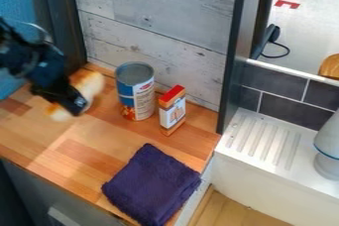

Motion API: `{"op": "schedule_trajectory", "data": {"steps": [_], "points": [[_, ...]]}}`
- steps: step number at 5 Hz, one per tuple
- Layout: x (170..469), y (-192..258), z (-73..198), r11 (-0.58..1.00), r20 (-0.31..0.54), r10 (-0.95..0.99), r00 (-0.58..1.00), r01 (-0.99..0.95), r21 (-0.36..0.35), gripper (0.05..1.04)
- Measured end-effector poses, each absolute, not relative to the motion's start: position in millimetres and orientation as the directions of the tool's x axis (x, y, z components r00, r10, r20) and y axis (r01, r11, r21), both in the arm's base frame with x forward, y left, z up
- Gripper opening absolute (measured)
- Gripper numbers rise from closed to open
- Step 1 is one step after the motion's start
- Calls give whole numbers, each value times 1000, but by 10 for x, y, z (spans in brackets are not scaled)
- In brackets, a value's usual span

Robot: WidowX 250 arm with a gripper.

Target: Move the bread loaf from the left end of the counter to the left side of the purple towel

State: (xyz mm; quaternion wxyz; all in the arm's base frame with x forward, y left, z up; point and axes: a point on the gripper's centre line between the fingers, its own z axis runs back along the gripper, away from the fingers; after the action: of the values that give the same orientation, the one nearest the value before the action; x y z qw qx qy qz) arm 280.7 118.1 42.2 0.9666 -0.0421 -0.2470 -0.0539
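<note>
Hand pinched blurred white-orange thing mid-length, likely for balance, I judged, ends jutting free above desk; can stood upright beside small box.

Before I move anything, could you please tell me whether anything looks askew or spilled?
Nothing stands out: the can and carton stand upright, with no visible spill; the purple cloth lies near the edge of the counter.
</note>
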Motion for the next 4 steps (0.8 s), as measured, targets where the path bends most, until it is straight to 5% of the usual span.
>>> {"op": "schedule_trajectory", "data": {"steps": [1, 4], "points": [[2844, 770, 288, 987, 455, -109, 884, 152, -59, 710], [2391, 800, 78, 999, 361, 46, 931, -48, -4, 709]]}}
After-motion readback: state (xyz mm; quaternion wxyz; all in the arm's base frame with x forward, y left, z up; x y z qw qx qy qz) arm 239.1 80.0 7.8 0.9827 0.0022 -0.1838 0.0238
